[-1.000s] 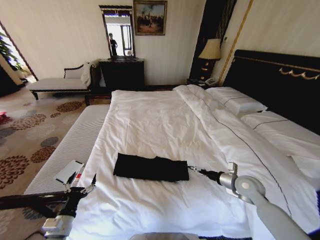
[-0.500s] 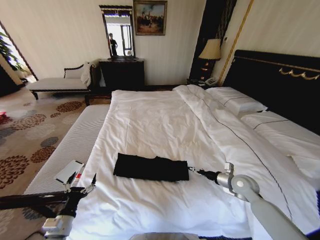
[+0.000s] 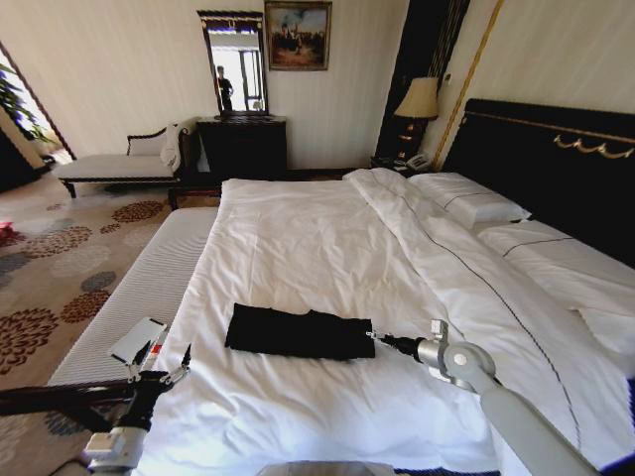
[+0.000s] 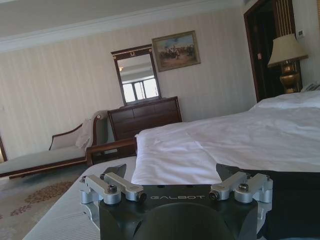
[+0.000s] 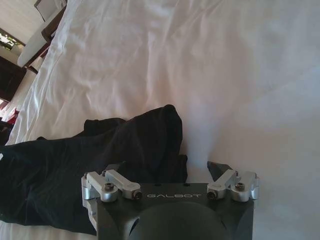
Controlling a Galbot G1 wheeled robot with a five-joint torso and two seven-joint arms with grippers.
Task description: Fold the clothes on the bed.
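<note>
1. Lying near the foot of the bed (image 3: 327,248), on the white duvet (image 3: 298,407), the clothes (image 3: 298,332) are sitting as one black T-shirt folded into a long flat strip running across the bed.
2. Reaching in from the robot's right, the right gripper (image 3: 373,336) is hovering low at the shirt's right end; in the right wrist view its fingers are standing spread (image 5: 165,172), one finger over the bunched black fabric (image 5: 100,165) and the other over bare duvet (image 5: 240,75), and they are not pinching the cloth.
3. Waiting beside the bed's left edge, the left gripper (image 3: 159,357) is pointing level and forward with its fingers spread apart and holding nothing; it is staying well apart from the shirt.
4. Resting just beside the left gripper, on the pale striped bench (image 3: 139,288) along the bed's left side, a small white flat object (image 3: 137,339) is lying.
</note>
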